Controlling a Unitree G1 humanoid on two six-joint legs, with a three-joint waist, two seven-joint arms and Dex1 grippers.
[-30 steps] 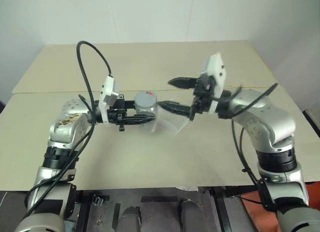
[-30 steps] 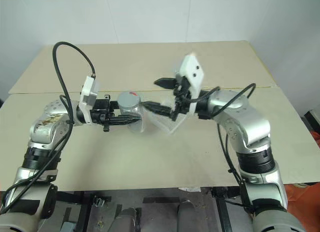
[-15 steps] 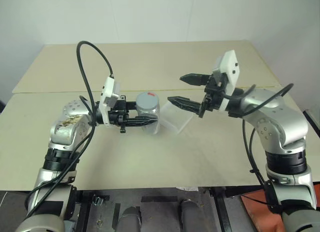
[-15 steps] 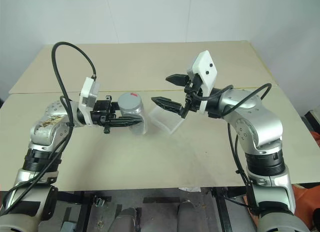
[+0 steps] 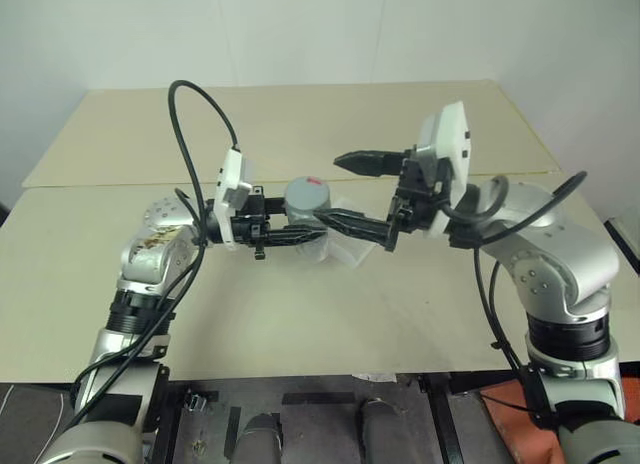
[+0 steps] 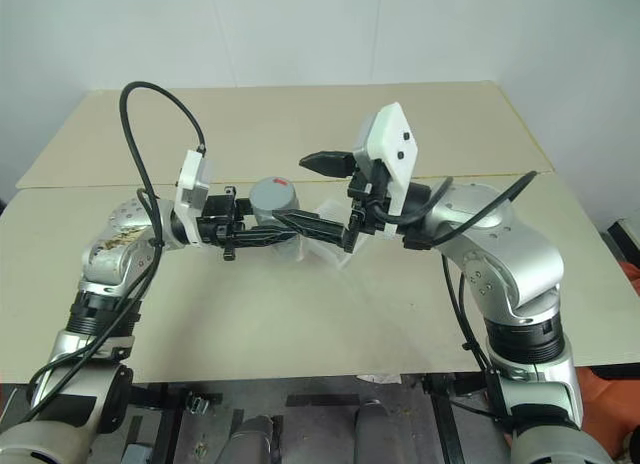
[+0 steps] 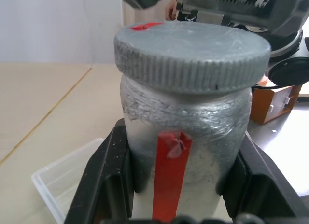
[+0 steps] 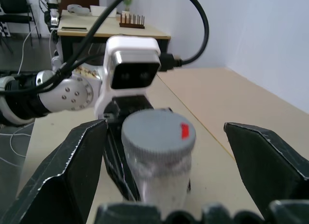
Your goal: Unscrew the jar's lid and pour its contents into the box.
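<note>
My left gripper (image 5: 312, 227) is shut on the jar (image 5: 305, 216) and holds it upright above the table. In the left wrist view its black fingers (image 7: 107, 185) clamp the jar (image 7: 188, 132) below the lid (image 7: 193, 52). The grey lid (image 5: 307, 194) with a red mark is on the jar. My right gripper (image 5: 331, 189) is open and comes in from the right, one finger behind the lid and one in front. In the right wrist view the lid (image 8: 157, 132) sits between its spread fingers (image 8: 63, 175). The clear box (image 5: 350, 248) lies on the table under the right gripper. I cannot make out the contents.
Two beige tabletops (image 5: 300, 114) meet at a seam behind the arms. The front edge of the near top (image 5: 330, 369) runs below both arms. A black cable (image 5: 200, 119) loops up from the left wrist.
The open right gripper drew off to the right, then came back left, and its fingers now flank the lid. The left gripper keeps its hold on the jar.
</note>
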